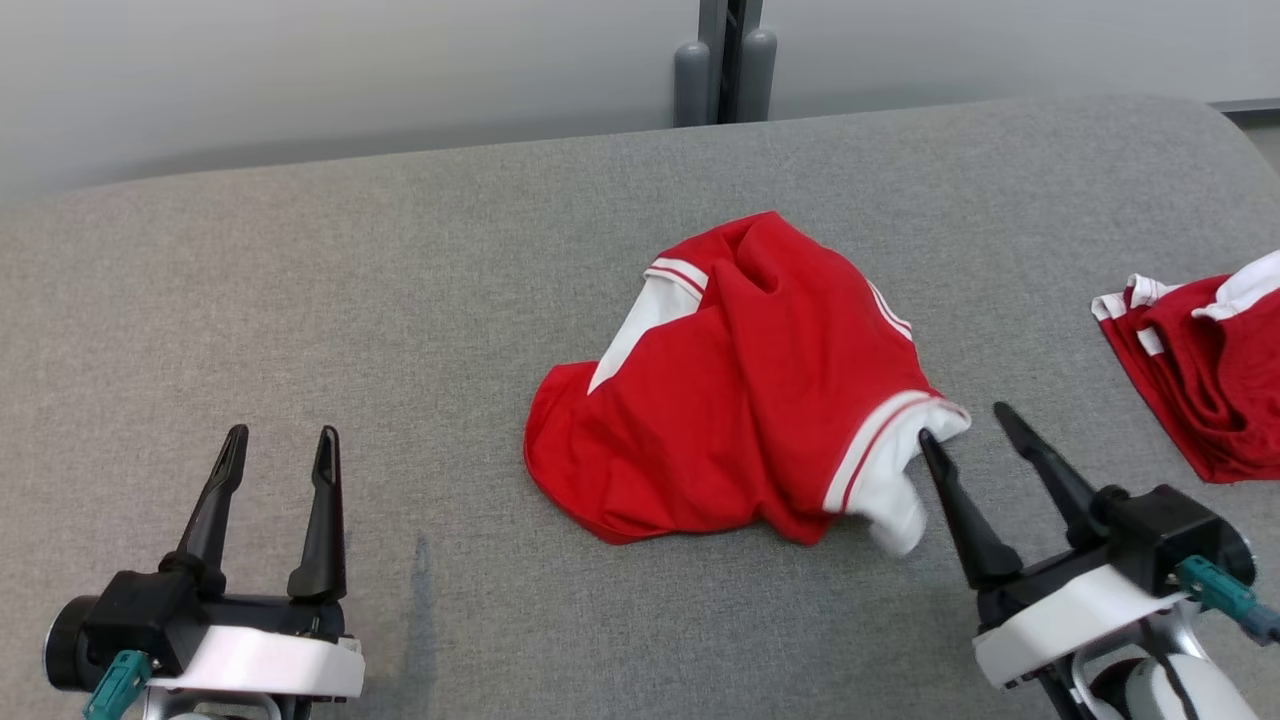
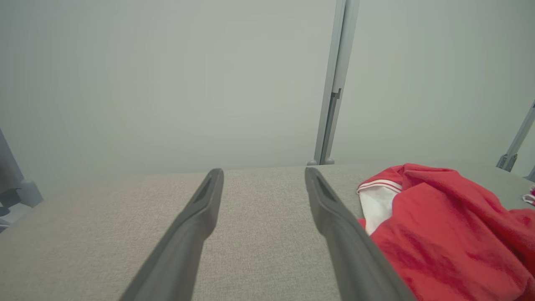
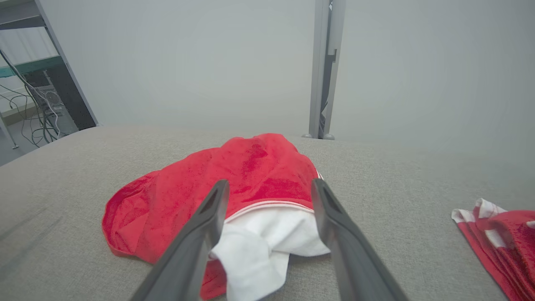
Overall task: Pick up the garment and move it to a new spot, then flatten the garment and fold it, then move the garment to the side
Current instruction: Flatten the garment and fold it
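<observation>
Garment: crumpled heap, frame centre, on worktop.
Right tool: jaws wide, astride white cuff, gripping nothing.
Left tool: wide, lower left, clear.
Risk: I judge a pinch here catches one layer; cloth stays bunched and drags toward second garment, right edge.

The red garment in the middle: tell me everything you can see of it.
The red garment is soft knit-looking cloth with white panels and white-striped trim. It lies crumpled in a loose heap on the grey fabric surface, unfolded. Its white cuff points toward the open right hand, whose fingers flank it without gripping.
</observation>
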Available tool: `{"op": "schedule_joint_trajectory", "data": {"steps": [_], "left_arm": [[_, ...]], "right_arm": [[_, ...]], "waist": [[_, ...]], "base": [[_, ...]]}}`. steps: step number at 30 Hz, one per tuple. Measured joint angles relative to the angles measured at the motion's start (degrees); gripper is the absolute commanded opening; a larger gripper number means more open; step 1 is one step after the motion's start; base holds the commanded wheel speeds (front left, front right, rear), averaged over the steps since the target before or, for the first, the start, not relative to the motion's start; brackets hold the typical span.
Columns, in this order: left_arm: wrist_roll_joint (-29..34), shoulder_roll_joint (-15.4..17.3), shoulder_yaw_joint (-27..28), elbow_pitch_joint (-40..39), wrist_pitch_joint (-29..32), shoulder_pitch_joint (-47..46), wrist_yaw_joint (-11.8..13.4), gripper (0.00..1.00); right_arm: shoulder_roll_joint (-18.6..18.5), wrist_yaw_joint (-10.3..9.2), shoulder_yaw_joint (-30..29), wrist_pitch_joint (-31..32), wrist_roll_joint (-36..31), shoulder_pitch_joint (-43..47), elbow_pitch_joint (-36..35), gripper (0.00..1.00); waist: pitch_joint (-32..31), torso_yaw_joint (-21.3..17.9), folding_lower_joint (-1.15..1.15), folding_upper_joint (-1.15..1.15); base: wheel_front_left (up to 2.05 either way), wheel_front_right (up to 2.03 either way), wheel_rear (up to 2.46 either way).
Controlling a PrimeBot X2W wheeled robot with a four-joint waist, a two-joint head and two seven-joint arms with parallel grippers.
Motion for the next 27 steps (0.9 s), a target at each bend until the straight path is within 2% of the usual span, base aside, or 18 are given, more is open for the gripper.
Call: {"op": "schedule_joint_trajectory", "data": {"steps": [12,27], "left_arm": [[-0.1,0.4,0.1,-0.5,0.9,4.3,1.5,1.00],[-0.4,0.7,-1.2,-2.5,2.8,5.1,2.1,1.00]], "right_arm": [[0.2,0.00,-11.3,3.0,-3.2,5.1,-14.3,1.00],[2.7,0.00,-13.2,5.0,-2.1,8.0,-16.5,1.00]], "waist": [[-5.6,-0.4,0.00,0.00],[-5.9,0.1,0.00,0.00]], "base": [[0.00,0.00,0.00],[0.00,0.00,0.00]]}}
